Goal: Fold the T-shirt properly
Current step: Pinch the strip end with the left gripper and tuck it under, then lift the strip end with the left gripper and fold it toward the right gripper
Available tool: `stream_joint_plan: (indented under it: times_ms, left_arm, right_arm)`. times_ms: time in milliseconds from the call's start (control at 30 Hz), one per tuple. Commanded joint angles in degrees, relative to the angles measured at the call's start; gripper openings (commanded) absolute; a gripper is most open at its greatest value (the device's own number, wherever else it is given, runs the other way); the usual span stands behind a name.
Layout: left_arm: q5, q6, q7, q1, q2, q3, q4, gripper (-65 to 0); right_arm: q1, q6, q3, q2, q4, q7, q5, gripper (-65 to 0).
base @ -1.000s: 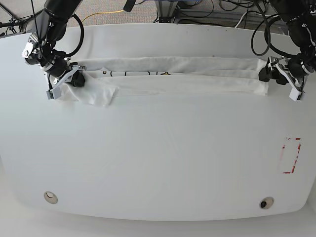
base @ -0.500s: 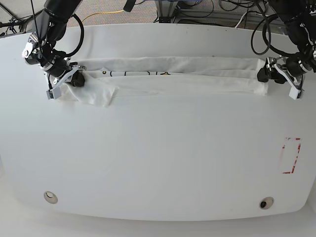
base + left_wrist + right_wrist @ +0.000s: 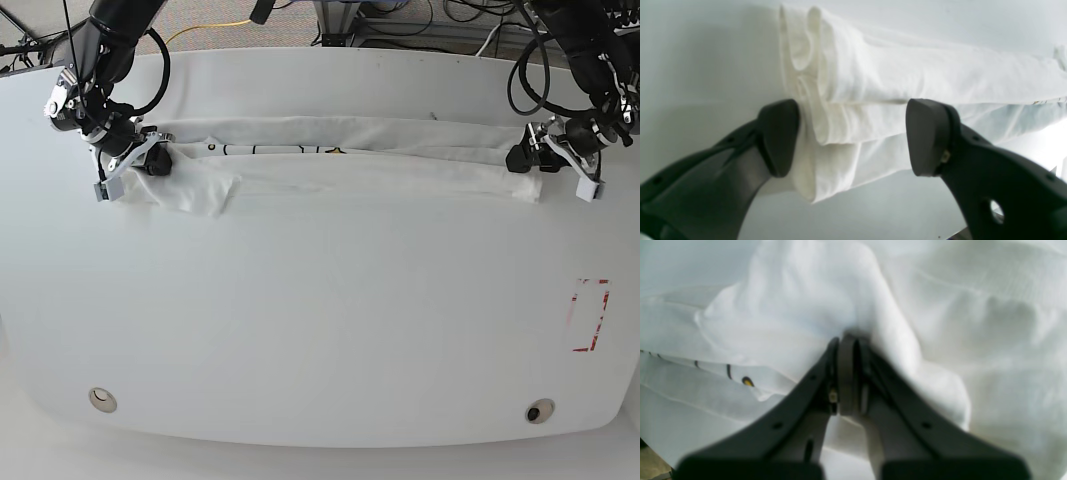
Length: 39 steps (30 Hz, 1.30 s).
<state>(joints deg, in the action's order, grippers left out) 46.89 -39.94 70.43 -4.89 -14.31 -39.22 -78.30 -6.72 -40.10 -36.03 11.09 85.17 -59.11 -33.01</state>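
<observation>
The white T-shirt (image 3: 360, 160) lies folded into a long narrow band across the far part of the table (image 3: 320, 320), with a strip of print showing along its upper fold. My left gripper (image 3: 528, 158) is open at the band's right end. In the left wrist view the left gripper (image 3: 853, 133) has its two pads on either side of the shirt's stacked folded edge (image 3: 907, 73). My right gripper (image 3: 155, 163) is shut on the shirt at the band's left end. In the right wrist view the right gripper (image 3: 846, 340) pinches bunched cloth (image 3: 806, 306).
A red-outlined rectangle (image 3: 590, 315) is marked on the table at the right. Two round holes (image 3: 102, 400) (image 3: 540, 411) sit near the front edge. Cables (image 3: 450, 25) lie beyond the table's far edge.
My left gripper has moved left in the base view, onto the shirt's right end. The right gripper and the left end of the shirt have not moved.
</observation>
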Motion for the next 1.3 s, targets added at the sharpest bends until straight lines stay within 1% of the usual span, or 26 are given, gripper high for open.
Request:
stream_joint_plan:
  times_ms: [0, 133, 167, 267, 333, 433, 467, 567, 700, 767, 833, 933, 1133, 1200, 1267]
  left_arm:
    - [-0.34, -0.06, -0.15, 0.18, -0.77, -0.03, -0.42, -17.9]
    - [-0.17, -0.06, -0.15, 0.09, -0.68, -0.03, -0.42, -18.5]
    - [-0.34, -0.06, -0.15, 0.09, -0.68, -0.03, -0.42, -20.0]
    - [-0.43, -0.06, -0.41, 0.36, 0.46, -0.03, -0.42, -29.4]
    - [-0.43, -0.06, -0.41, 0.45, 1.16, -0.21, -0.42, -39.9]
    - [-0.52, -0.06, -0.5, 0.45, 1.25, -0.12, -0.42, -54.0]
    - [-0.52, -0.06, -0.59, 0.45, 1.25, -0.12, -0.42, -56.4]
    - [-0.52, -0.06, -0.59, 0.45, 1.34, -0.03, -0.42, -58.1]
    - [-0.43, -0.06, -0.59, 0.18, 1.34, -0.29, -0.69, -58.5]
    - [-0.43, -0.06, -0.59, 0.09, 1.34, -0.03, -1.04, -60.1]
    - [-0.43, -0.06, -0.59, 0.09, 1.34, 0.06, -3.15, -60.4]
    - [-0.43, -0.06, -0.5, -1.05, 1.16, 0.5, -10.09, -60.4]
    - [-0.17, -0.06, -0.15, -2.98, 0.37, 7.62, -26.62, -60.6]
    - [-0.08, -0.06, 0.64, -4.57, -1.12, 12.37, -32.25, -60.4]
    - [-0.08, -0.06, 0.82, -4.65, -1.47, 16.32, -34.01, -60.4]
  right_arm:
    - [0.08, 0.1, -0.14, 0.64, 0.5, -1.15, 1.32, -63.6]
    - [0.08, 0.1, -0.14, 0.64, 0.33, -1.15, 1.32, -63.6]
    - [0.08, 0.1, -0.14, 0.64, 0.33, -1.15, 1.32, -63.6]
    - [0.08, 0.1, -0.14, 0.64, 0.33, -1.15, 1.32, -63.6]
    - [0.08, 0.1, -0.14, 0.64, 0.33, -1.15, 1.32, -63.6]
    - [0.17, 0.1, -0.14, 0.64, 0.33, -1.15, 1.32, -63.6]
    - [0.26, 0.1, -0.14, 0.64, 0.33, -1.15, 1.32, -63.6]
    - [0.35, 0.1, -0.14, 0.56, 0.33, -1.15, 1.32, -63.6]
    - [0.17, 0.1, -0.14, 0.56, 0.24, -1.15, 1.32, -63.6]
    - [0.26, 0.1, -0.14, 0.56, 0.24, -1.15, 1.59, -63.6]
    - [0.35, 0.1, -0.14, 0.56, 0.24, -1.15, 1.32, -63.6]
    - [0.26, 0.1, -0.14, 0.56, 0.24, -1.15, 1.32, -63.6]
    - [0.26, 0.1, -0.14, 0.56, 0.24, -1.15, 1.32, -63.7]
    - [0.17, 0.1, -0.14, 0.56, 0.24, -1.15, 1.32, -63.7]
    - [0.17, 0.1, -0.14, 0.56, 0.24, -1.15, 1.32, -63.7]
